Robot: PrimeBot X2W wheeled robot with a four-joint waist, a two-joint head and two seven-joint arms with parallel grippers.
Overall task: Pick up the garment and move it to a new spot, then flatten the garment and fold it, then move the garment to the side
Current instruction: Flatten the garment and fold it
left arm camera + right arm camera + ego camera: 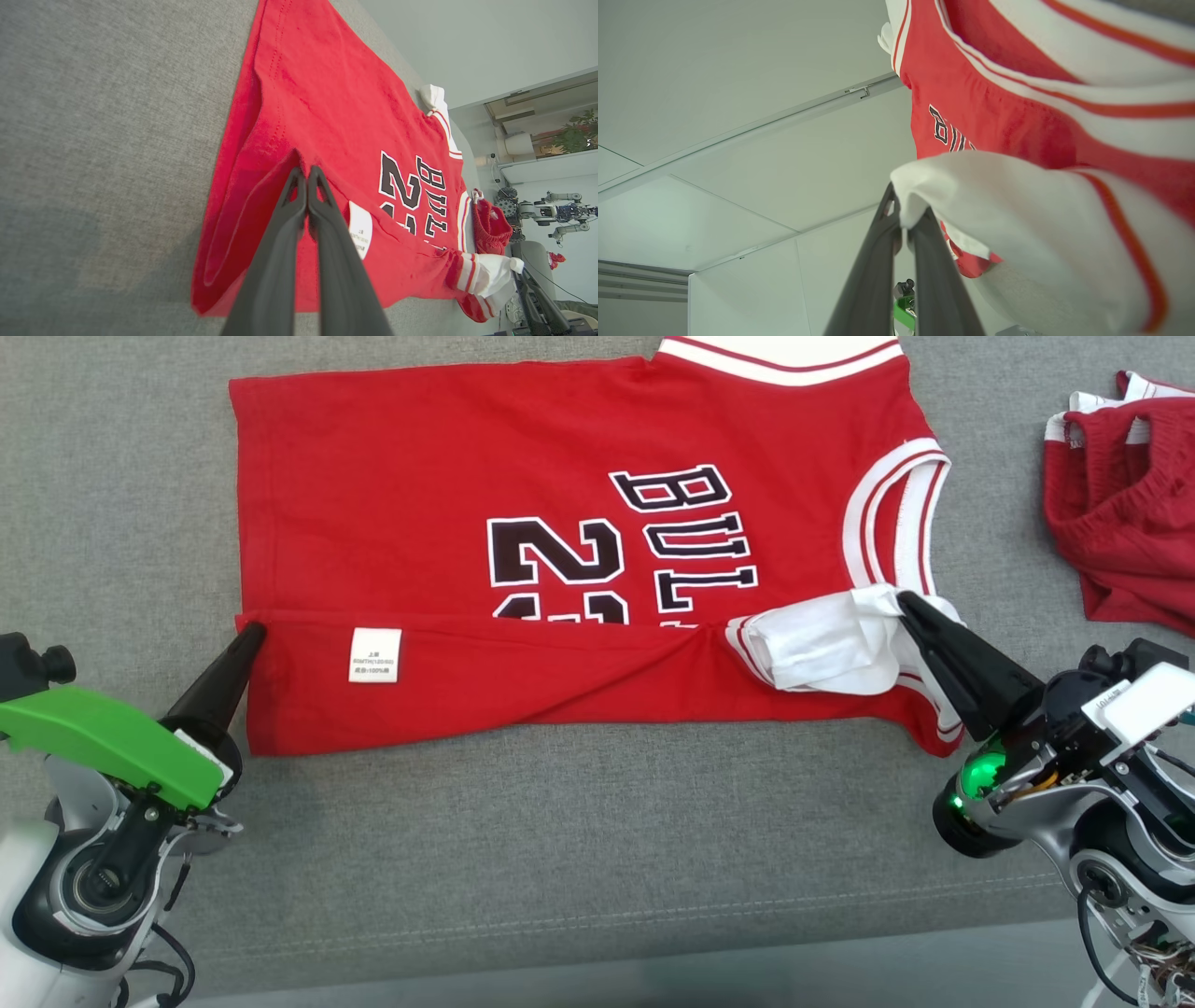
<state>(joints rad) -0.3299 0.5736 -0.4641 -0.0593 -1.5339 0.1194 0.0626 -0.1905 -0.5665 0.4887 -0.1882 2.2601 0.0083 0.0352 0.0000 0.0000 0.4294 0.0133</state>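
Head view: jersey (420,495) on grey surface (560,821)

A grey woven covering (597,821) spread flat beneath the jersey and to the left of the left claw (307,170), ending in a paler smooth strip (653,980) behind it. Far beyond that claw's tips and off to their right in its own view stood a pale grey-green wall (467,42) and a white ledge (546,168) carrying a leafy plant (577,135). Past the right claw (906,210), left of its tips, lay a white panelled wall (714,70) crossed by a slim rail (784,119), softly and evenly lit.
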